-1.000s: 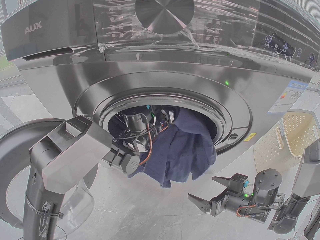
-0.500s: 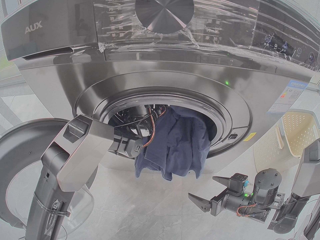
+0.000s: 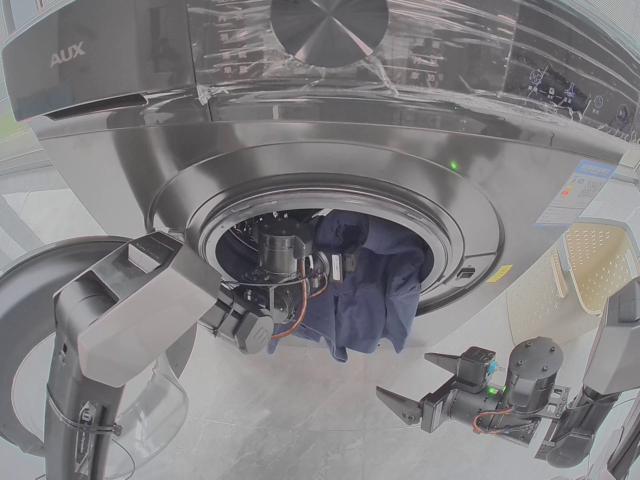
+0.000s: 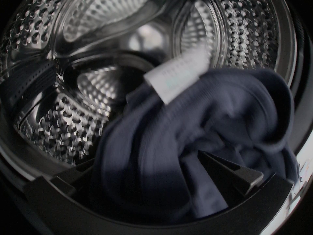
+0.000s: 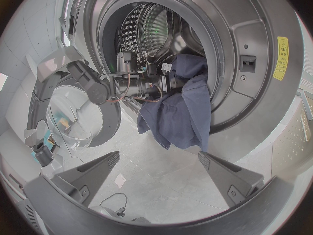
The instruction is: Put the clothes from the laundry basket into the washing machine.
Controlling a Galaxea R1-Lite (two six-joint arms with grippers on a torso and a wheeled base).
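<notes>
Fabric blocks much of the washing machine (image 3: 320, 161) mouth: a navy garment (image 3: 380, 288) lies bunched on the rim, its upper folds inside the drum (image 4: 81, 128) and its lower part hanging out toward the floor (image 3: 287, 408). The left gripper (image 4: 146, 160) sits in the opening, fingers spread wide with the cloth heaped between them (a white label (image 4: 176, 79) sticks up from the folds). The right gripper (image 3: 402, 373) hovers low over the floor, clear of the garment, its fingers also wide apart and holding nothing. The round glass door (image 3: 40, 315) stands swung open on the left. A cream perforated laundry basket (image 3: 593, 268) stands beside the machine on the right. Pale grey tiles cover the floor. The drum is dimpled steel.
</notes>
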